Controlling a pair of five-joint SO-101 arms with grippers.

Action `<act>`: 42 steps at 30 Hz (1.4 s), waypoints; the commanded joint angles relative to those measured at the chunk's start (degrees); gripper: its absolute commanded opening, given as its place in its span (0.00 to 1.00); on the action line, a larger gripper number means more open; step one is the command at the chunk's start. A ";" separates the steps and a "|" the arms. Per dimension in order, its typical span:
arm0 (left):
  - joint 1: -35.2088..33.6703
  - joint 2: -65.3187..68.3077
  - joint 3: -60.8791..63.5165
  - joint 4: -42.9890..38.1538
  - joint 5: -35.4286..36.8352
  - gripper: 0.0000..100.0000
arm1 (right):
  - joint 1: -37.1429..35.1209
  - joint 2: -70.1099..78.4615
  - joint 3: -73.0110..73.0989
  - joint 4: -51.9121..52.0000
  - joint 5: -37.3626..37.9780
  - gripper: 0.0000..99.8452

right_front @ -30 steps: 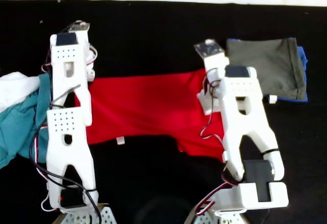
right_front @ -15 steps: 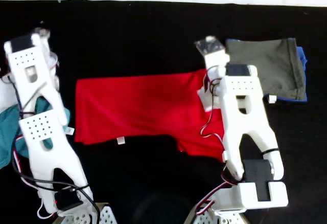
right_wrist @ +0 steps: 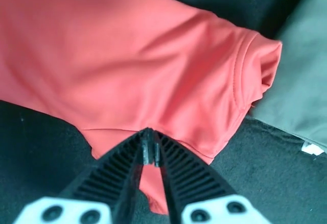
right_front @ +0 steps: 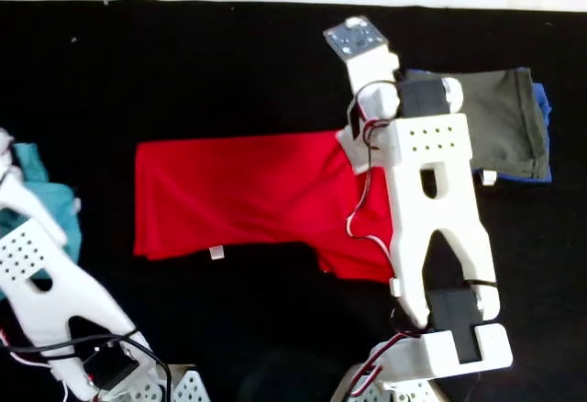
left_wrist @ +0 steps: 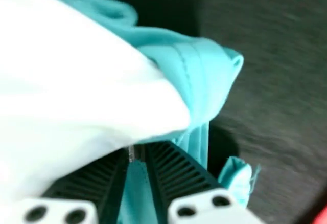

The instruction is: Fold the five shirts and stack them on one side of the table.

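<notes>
You seemed to have two of the five done: the grey shirt (right_front: 500, 122) lay folded on the blue shirt (right_front: 543, 99) near the counter's (right_front: 229, 62) far right corner. The red shirt (right_front: 238, 191) lay mid-counter as a long band, only partly folded. The teal shirt (right_front: 50, 205) and white shirt (left_wrist: 66, 96) were bunched at the left edge, unfolded. Your right end effector (right_wrist: 149, 150) hung closed and empty over the red shirt. Your left end effector (left_wrist: 137, 157) was closed against teal cloth, and whether it pinched any was unclear.

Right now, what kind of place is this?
Probably a robot test bench: a black-covered table, two white robot arms mounted at its edge, and a red shirt spread out beside a folded grey shirt.
</notes>
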 commanded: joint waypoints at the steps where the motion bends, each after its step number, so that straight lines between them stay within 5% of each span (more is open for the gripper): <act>1: -3.56 -0.66 -4.53 0.00 -0.62 0.01 | -0.75 -0.75 -2.86 0.48 -0.62 0.01; 5: -0.31 -0.57 -9.63 9.58 -0.44 0.01 | -0.75 -0.75 -2.95 0.48 -1.85 0.01; 11: 6.20 -4.35 -9.45 10.64 6.07 0.01 | -0.48 -0.75 -3.30 0.48 -5.71 0.01; 22: 27.74 -31.43 23.87 10.37 14.15 0.01 | 1.01 -0.22 -2.86 -2.51 -5.54 0.01; 29: 41.10 -30.64 36.00 10.29 17.49 0.01 | 1.45 -0.22 -2.86 -2.15 -5.36 0.01; 35: 41.27 -21.41 36.18 5.63 17.49 0.01 | 1.45 -0.22 -2.77 -2.42 -5.36 0.01; 42: 31.16 -8.48 25.80 4.22 14.51 0.01 | 1.45 0.04 -2.42 -3.82 -5.36 0.01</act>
